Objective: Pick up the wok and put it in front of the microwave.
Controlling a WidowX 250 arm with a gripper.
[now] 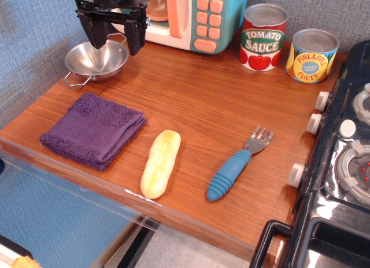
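Wok (95, 59) sat at the far left of the desk (196, 100), upright on the wood, just left of the microwave (191, 16) and not squarely before its door. The claw (113, 39) hung just above the wok's right rim with its two dark fingers spread wide and nothing between them, so the pan was not in its hold. Judged from this, the placing looked either finished loosely or not quite done: the wok lay near the microwave's left corner, and whether that counts as in front is doubtful; a shift to the right along the desk would settle it. Nearer, a folded purple cloth (92, 129) lay below the wok, apart from it. Right of that were a pale bread roll (161, 164) and a blue-handled fork (237, 164) near the front edge. At the far right stood a tomato sauce can (263, 36) and a pineapple can (312, 55), beside a black stove (341, 164), none of them in the way
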